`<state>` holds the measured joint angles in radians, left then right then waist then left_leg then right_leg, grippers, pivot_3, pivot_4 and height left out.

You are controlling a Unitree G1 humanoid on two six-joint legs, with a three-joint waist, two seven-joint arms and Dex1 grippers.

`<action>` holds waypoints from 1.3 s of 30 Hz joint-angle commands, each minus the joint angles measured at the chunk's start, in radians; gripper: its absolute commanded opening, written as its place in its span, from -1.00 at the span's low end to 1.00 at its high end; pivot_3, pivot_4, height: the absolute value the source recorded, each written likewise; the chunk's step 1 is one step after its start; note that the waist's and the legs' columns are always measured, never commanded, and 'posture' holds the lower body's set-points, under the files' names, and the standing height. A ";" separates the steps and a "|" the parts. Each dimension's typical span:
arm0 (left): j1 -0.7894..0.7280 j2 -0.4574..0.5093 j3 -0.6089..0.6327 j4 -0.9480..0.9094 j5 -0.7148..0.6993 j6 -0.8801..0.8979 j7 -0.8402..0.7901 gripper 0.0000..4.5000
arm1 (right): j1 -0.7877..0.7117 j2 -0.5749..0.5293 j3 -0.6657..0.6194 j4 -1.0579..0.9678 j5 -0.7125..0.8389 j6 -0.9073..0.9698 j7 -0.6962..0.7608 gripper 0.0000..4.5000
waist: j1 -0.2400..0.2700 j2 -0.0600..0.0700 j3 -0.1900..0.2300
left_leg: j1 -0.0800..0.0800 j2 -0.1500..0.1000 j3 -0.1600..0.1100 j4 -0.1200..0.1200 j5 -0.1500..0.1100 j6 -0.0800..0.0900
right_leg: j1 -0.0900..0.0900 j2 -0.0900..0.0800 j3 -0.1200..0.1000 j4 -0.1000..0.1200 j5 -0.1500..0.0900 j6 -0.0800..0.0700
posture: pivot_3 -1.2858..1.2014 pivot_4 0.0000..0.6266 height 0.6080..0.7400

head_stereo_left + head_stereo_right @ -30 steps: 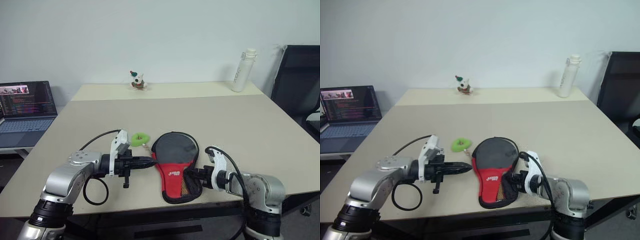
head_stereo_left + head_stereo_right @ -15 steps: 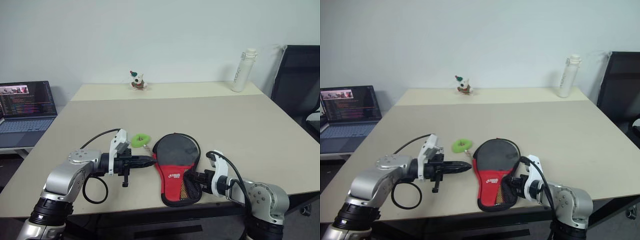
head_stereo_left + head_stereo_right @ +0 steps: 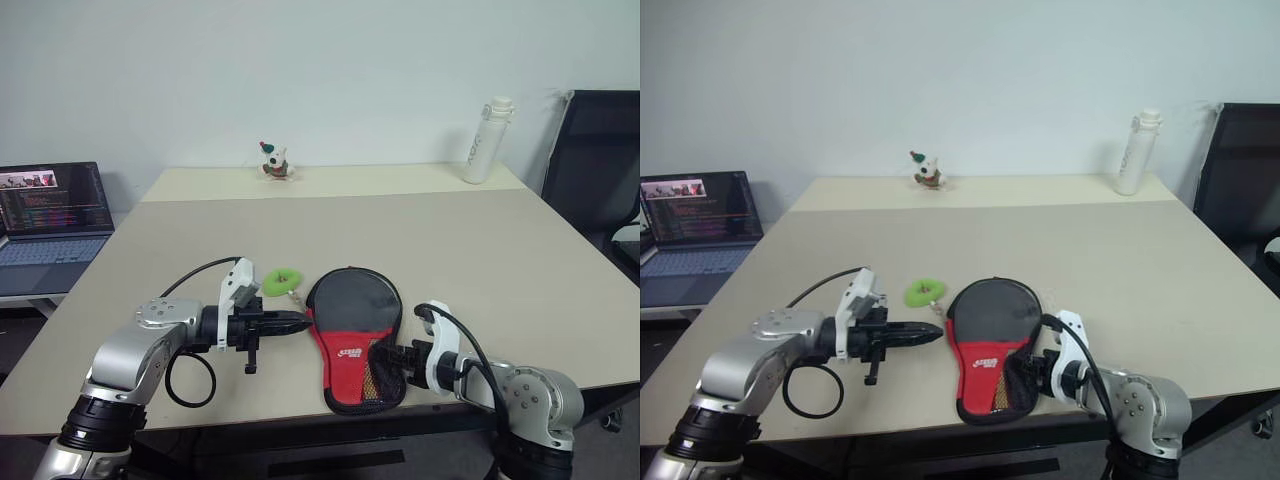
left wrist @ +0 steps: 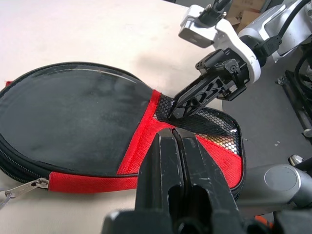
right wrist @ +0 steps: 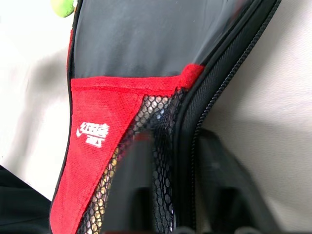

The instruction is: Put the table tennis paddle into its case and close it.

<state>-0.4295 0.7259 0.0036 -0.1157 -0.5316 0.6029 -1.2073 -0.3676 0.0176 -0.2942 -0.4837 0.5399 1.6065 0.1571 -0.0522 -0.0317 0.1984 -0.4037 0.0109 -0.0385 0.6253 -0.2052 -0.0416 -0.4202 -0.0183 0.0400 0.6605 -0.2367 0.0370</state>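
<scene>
We've got the case (image 3: 355, 335) flat near the worktop (image 3: 500, 260) front edge. Left gripper (image 3: 303, 320), fully closed and empty, sits against the case's left rim, likely bracing it. Right gripper (image 4: 171, 109) straddles the case's mesh edge, fingers parted; grip unclear. Case black over red, white logo, lime pull (image 3: 283, 278) just left of the case.

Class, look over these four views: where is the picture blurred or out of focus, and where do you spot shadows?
Right wrist view: the right hand is a dark out-of-focus blur straddling the case edge, with a soft shadow on the table beside it. Left wrist view: the left hand is soft close up; the case's black face shows a dull sheen. Eye views: even light, faint shadows under the arms.
</scene>
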 commanded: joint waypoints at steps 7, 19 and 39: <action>-0.011 -0.043 0.066 0.021 0.026 -0.043 0.150 -1.00 | -0.051 -0.383 0.081 -0.197 0.148 -0.125 0.248 0.98 | -0.001 0.000 0.000 | -0.001 0.000 0.000 0.000 0.000 0.000 | 0.000 0.000 0.000 -0.003 0.000 0.000 | 0.03 -0.52 1.00; -0.084 -0.038 0.082 0.163 0.109 -0.056 0.298 -0.64 | -0.266 -0.301 0.360 0.193 0.006 -0.531 0.314 1.00 | -0.004 -0.002 0.000 | -0.001 0.000 0.000 -0.002 0.000 0.001 | 0.000 0.001 0.000 -0.003 0.001 0.000 | 0.03 -0.52 1.00; -0.471 -0.215 -0.033 0.920 0.389 -0.240 0.413 0.99 | -0.258 -0.215 0.451 0.355 -0.144 -0.693 0.266 1.00 | 0.006 -0.002 0.000 | -0.002 -0.001 0.000 0.000 0.000 0.000 | -0.001 0.001 -0.001 -0.002 0.001 0.000 | 0.03 -0.52 1.00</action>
<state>-0.8709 0.5148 -0.0254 0.7734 -0.1531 0.3837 -0.7743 -0.6183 -0.2007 0.1753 -0.1087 0.4014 0.9284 0.4303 -0.0461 -0.0336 0.1987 -0.4063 0.0103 -0.0387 0.6252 -0.2056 -0.0412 -0.4213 -0.0176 0.0388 0.6587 -0.2357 0.0370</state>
